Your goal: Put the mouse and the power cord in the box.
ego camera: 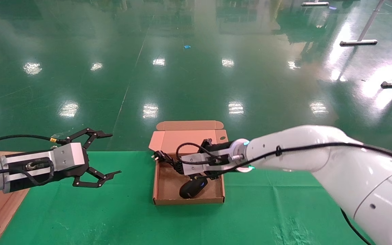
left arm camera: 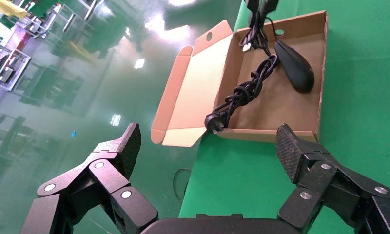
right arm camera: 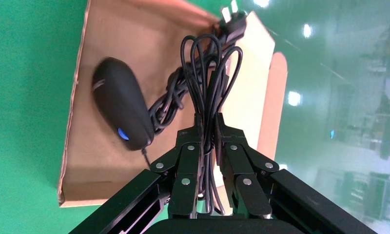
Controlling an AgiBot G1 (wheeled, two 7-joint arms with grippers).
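Your right claw pinches the mouse's cable over the box, and the power cord's plug hangs across the far-left wall. The mouse already lies inside. Your left claw hovers spread wide, well left.

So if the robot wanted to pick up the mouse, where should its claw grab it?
Probably across the narrow middle of the mouse, coming straight down from above. It lies flat on the floor of the box, an oval with its long sides free, so fingers could pinch those. The right claw is busy, shut on the mouse's cable. The left claw hovers open beside the box.
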